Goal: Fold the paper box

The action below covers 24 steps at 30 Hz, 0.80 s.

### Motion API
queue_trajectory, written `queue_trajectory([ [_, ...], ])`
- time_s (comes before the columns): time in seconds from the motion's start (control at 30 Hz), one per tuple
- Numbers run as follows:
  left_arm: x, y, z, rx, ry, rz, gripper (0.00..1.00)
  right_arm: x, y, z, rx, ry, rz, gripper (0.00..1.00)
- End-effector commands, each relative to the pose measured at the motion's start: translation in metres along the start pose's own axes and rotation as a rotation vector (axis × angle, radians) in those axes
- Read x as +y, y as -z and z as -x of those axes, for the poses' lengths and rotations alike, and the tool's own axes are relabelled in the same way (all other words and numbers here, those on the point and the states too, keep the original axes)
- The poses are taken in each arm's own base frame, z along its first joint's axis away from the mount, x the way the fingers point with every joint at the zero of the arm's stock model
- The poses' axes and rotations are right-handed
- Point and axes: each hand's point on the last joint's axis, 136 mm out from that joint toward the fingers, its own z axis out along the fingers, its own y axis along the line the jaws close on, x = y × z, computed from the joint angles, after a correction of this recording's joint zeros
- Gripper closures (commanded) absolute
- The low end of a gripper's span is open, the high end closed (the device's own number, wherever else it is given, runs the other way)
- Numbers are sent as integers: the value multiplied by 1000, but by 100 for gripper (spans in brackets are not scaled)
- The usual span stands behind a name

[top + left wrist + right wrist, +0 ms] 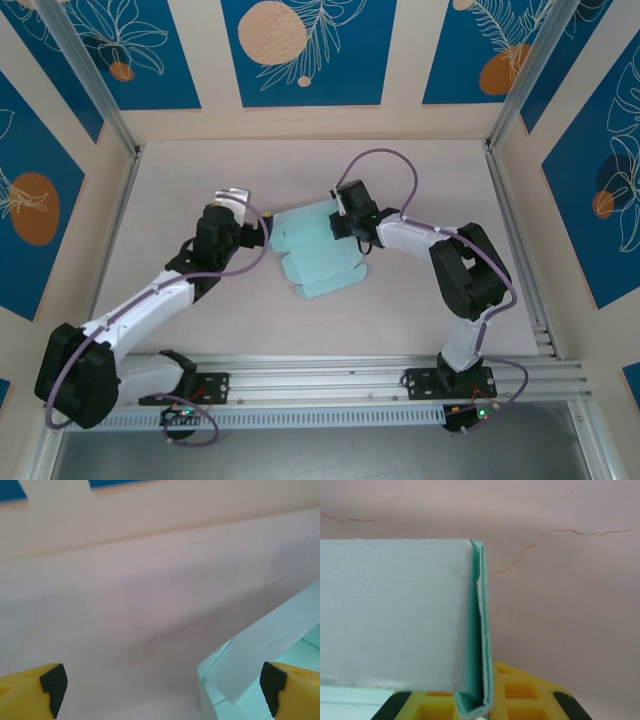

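Top external view, big to small: the pale pinkish, faintly veined table (200,180) carries the pale mint-blue thin-card paper box (318,258) near its middle. The box is part-folded, w/ some walls raised and the near flaps lying flat, and it sits btwn the two arms. The left gripper (262,232) sits just beside the box's left edge. On the left wrist cam its jaws stand wide apart w/ nothing btwn them, yellow fingers w/ black pads (52,682) at either side of the frame. A loose pale flap strip (270,640) slants up just beside the right-hand pad. The right gripper (345,215) is at the box's far right corner. On the right wrist cam its jaws are closed on a doubled-over card edge (479,630) that drops down btwn the yellow fingers, w/ a flat wall panel (395,615) standing to one side. Risks, as I judge them: the box is pinned at one narrow fold only, so any shove from the left side would prob. pivot it round that pinch or drag it across the table. Thin card is springy, so the unheld flap may relax back and undo the crease. If the open jaws come in off-line, a pad could catch the strip's free end and buckle or mis-crease it. Too hard a pull by the right side could slip off or tear the fold, esp. since so little card sits in the grip.
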Motion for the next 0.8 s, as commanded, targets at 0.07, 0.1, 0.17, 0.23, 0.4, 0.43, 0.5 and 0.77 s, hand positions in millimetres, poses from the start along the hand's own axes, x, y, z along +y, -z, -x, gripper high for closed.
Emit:
queue_trajectory([
  [0.07,-9,-19,-11,98,101,-69,0,4,14,7,-29,-15,-11,88],
  [0.1,-10,-24,-13,114,105,-69,0,6,15,7,-27,-17,-8,88],
  [0.17,-12,-30,-17,139,104,-81,0,7,15,6,-27,-20,-9,88],
  [0.23,-9,-35,-23,167,102,-57,0,9,15,7,-29,-20,-6,88],
  [0.4,2,-45,-40,229,97,5,7,13,15,8,-35,-22,2,88],
  [0.43,4,-47,-43,244,94,15,10,13,15,8,-35,-23,2,88],
  [0.5,5,-48,-49,266,90,26,18,13,15,8,-37,-23,2,88],
  [0.77,-8,-49,-56,289,104,-52,0,16,14,7,-32,-45,18,88],
])
